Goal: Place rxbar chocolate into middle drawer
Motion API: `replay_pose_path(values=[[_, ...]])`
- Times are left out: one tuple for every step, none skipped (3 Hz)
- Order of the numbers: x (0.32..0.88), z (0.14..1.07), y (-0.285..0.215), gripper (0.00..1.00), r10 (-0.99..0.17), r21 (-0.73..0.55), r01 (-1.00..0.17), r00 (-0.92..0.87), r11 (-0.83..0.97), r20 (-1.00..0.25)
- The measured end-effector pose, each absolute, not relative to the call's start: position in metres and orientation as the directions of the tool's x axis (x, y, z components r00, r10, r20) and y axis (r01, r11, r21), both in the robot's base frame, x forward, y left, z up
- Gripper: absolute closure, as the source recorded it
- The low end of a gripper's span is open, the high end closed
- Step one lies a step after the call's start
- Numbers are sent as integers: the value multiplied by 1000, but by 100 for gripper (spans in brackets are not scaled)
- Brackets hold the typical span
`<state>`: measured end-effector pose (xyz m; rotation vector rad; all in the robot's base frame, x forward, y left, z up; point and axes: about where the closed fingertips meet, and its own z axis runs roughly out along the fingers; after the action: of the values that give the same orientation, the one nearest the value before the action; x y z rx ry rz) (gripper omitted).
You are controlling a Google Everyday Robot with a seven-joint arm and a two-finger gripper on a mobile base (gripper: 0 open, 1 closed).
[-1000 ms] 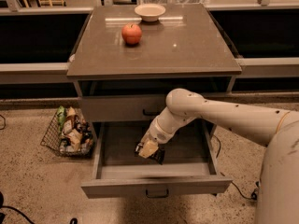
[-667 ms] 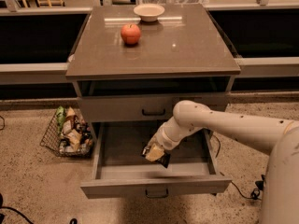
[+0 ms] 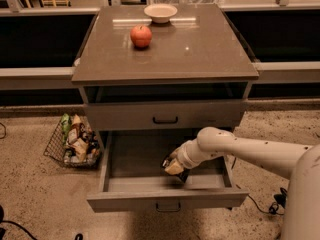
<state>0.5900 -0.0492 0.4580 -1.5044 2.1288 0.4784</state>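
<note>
As the grey cabinet [image 3: 200, 49] is taken first, its middle drawer [image 3: 125, 200] is seen pulled open below a shut drawer front [image 3: 120, 116] with a black handle. The white robot arm [image 3: 250, 151] is reached in from the right, low over the tray. A wire basket [image 3: 55, 149] of snacks is set on the floor at left. A bowl [image 3: 160, 12] and a red apple [image 3: 141, 35] are sat on the top, not involved. The gripper [image 3: 173, 167] is placed inside the drawer, near the tray's middle and low over its floor. Jaw state cannot be told. The rxbar chocolate [image 3: 166, 162] is read as the dark shape at the gripper tip, inside the drawer. Transport is judged done; release and arm withdrawal are judged left.
</note>
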Motion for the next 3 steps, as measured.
replay_pose_path(values=[[601,435,-62,100,-762,3,-927,-311,376,-569],[610,416,-75,82,-744,26,-912,-350,409,-570],[618,406,-84,59,-732,37,-903,-369,427,-573]])
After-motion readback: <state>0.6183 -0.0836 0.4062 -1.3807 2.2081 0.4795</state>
